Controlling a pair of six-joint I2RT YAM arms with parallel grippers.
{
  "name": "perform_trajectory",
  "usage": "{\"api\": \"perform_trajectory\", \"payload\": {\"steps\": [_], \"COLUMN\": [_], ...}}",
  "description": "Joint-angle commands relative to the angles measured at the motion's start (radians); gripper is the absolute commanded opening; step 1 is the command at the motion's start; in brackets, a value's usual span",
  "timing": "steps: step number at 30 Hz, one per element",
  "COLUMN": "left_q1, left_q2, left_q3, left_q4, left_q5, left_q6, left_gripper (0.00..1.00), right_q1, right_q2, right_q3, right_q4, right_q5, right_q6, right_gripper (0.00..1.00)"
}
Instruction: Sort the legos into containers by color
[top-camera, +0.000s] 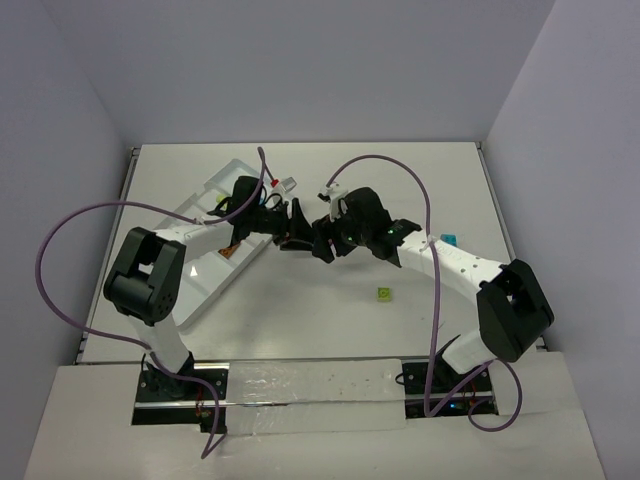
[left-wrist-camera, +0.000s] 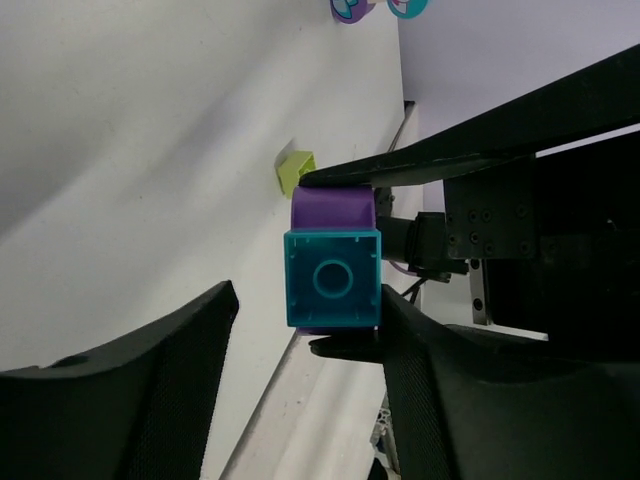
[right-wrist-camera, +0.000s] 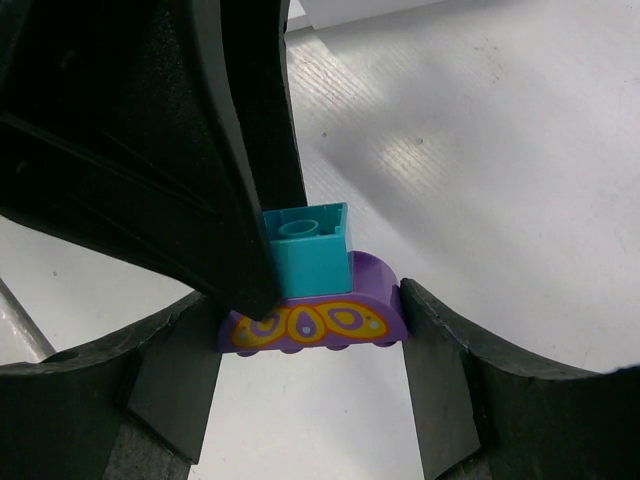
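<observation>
Teal lego (right-wrist-camera: 308, 250) atop purple lego (right-wrist-camera: 372, 283) (oval-printed)

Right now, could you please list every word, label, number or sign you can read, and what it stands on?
No readable text in any view.
purple brick: printed yellow-and-orange ovals only, no letters.
round coloured marks at the top edge of the left wrist view: cut off, unreadable.
white tag by the left arm's wrist: too small to read.
</observation>
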Motion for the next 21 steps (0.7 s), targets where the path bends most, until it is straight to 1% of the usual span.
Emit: {"api": "perform_trajectory", "payload": {"steps": [1,4,7,8,10,11,14,15,16,18,21], "left_q1": [-0.01,-0.01,-0.01,-0.01,-0.008,-0.002,0.031,0.044,0.069,0.096,0.125], "left_q2": [-0.004,-0.003,-0.002,-0.005,-0.018,-0.027,-0.075,-0.076,-0.112,-0.136,-0.183], "left_q3": [0.025,0.03,0.031,0.029,0.025,0.019,-0.017,-0.032,-0.062,-0.089,-0.141], "left_q4": [0.076,0.074,0.081,0.083,0.072,0.068,0.097,0.124,0.175,0.227,0.353], "left_q5": [0.037,0.038,0.041,0.038,0.008,-0.01,-0.053,-0.057,-0.058,-0.053,-0.04], "left_q6": [-0.007,-0.002,-0.01,-0.012,-0.012,-0.012,-0.065,-0.067,-0.106,-0.164,-0.235], "left_gripper": [0.45,0.23,0.03,0.0,0.0,0.0,0.0,0.0,0.0,0.0,0.0], "right_q1": [0.01,0.01,0.01,0.01,0.009,0.007,-0.02,-0.02,-0.043,-0.102,-0.204], "right_q2": [-0.036,-0.039,-0.04,-0.045,-0.061,-0.078,-0.148,-0.172,-0.216,-0.258,-0.29], "right_q3": [0.027,0.026,0.034,0.038,0.044,0.048,0.063,0.06,0.05,0.032,-0.029], "right_q4": [0.036,0.034,0.012,0.002,-0.014,-0.023,-0.048,-0.049,-0.037,-0.016,0.071], "right_q5": [-0.003,-0.002,-0.004,-0.003,0.005,0.002,-0.052,-0.053,-0.084,-0.16,-0.273], "right_q6": [-0.011,-0.011,-0.014,-0.013,-0.001,0.008,0.051,0.052,0.074,0.126,0.263], "right_gripper": [0.51,0.51,0.54,0.61,0.86,0.93,0.99,0.99,1.0,1.0,0.99]}}
